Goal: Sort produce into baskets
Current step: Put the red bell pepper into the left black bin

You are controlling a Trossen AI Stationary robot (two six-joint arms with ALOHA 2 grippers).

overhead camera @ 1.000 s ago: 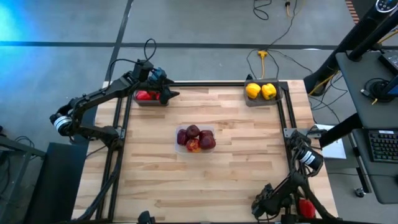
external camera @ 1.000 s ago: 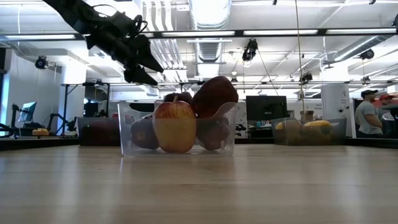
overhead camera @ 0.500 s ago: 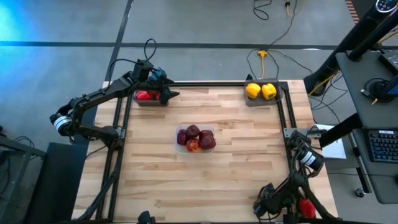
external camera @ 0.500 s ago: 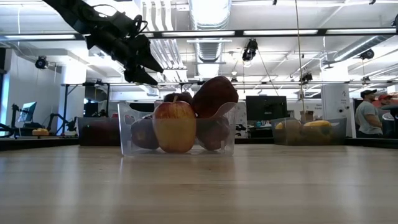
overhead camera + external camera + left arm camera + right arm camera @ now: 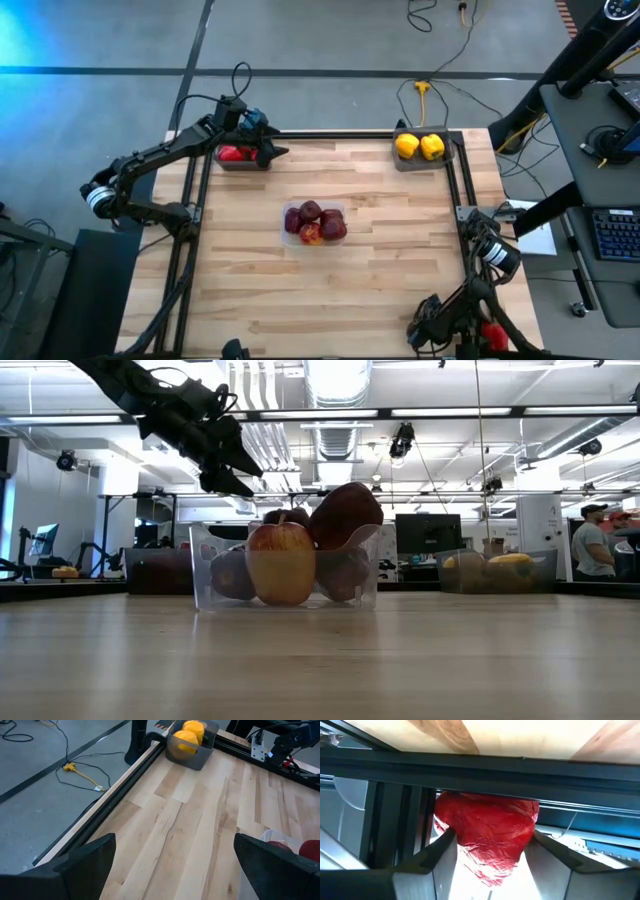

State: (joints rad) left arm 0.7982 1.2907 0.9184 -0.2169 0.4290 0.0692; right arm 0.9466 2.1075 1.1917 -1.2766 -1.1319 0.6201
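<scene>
Four cameras: one overhead, one at surface height, one on each wrist.

The high view looks straight down on the whole wooden surface (image 5: 370, 260) and both arms, with floor all around. The low view sits at the near edge, level with the boards, close to the clear container (image 5: 285, 565) of apples and facing the room behind. The left wrist view looks forward and down across the far boards toward the grey tray of yellow peppers (image 5: 192, 742), which the high view shows at the far right corner (image 5: 420, 147). The right wrist view is very close, filled by a red pepper (image 5: 487, 832) between its tool's fingers, under the surface's frame.
</scene>
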